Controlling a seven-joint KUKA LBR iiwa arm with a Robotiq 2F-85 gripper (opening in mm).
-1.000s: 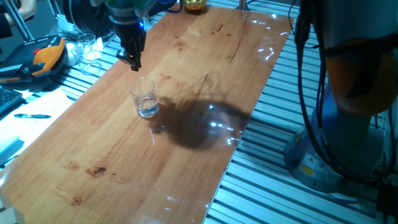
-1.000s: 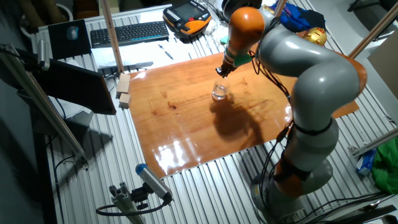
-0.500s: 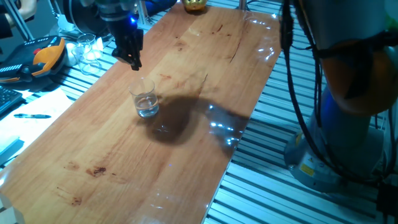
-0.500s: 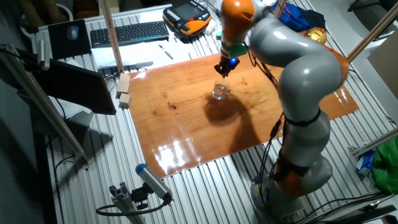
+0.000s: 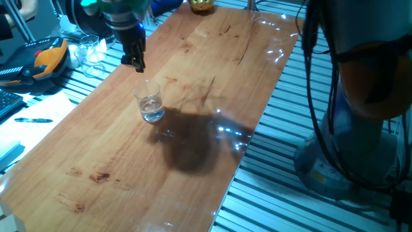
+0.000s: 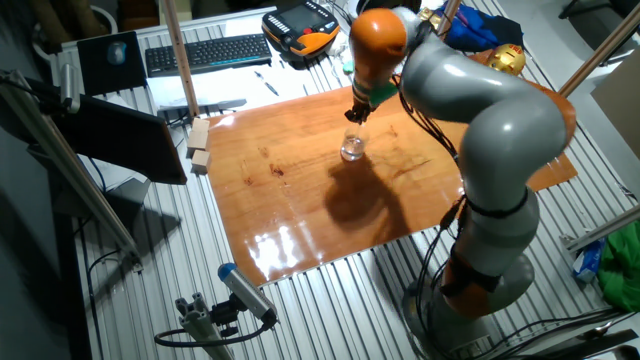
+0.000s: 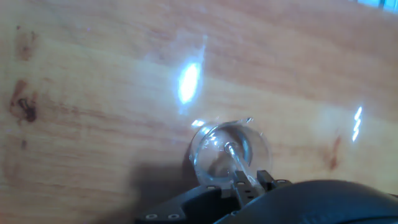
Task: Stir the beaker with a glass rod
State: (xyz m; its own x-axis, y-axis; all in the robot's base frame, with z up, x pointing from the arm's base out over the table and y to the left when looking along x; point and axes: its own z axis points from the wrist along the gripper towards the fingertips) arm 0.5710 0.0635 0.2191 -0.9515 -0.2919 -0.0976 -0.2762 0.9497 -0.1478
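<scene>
Over on the wooden table (image 5: pixel 212 58) in one fixed view, the beaker (image 5: pixel 150 103) sat left of the middle with a bit of clear liquid in the bottom, and the gripper (image 5: pixel 136 62) hung just behind and above it, not touching the glass. Couldn't make out any rod from there, way too faint. From the other fixed view, the same deal: beaker (image 6: pixel 352 148) near the far middle of the board, gripper (image 6: pixel 357 113) right over it, with the arm's shadow falling on the near side. The hand view was the useful one: the glass rod (image 7: pixel 235 159) ran from the fingertips down into the beaker (image 7: pixel 229 151), its tip somewhere inside the cup. The gripper (image 7: pixel 254 182) looked pinched tight on the rod's upper end, fingers nearly together. My take: both pieces are thin, slick, brittle glass, and the beaker's light enough to skid or tip if the rod drags on the wall, so holding the rod high and stirring gently in the middle seems right.
</scene>
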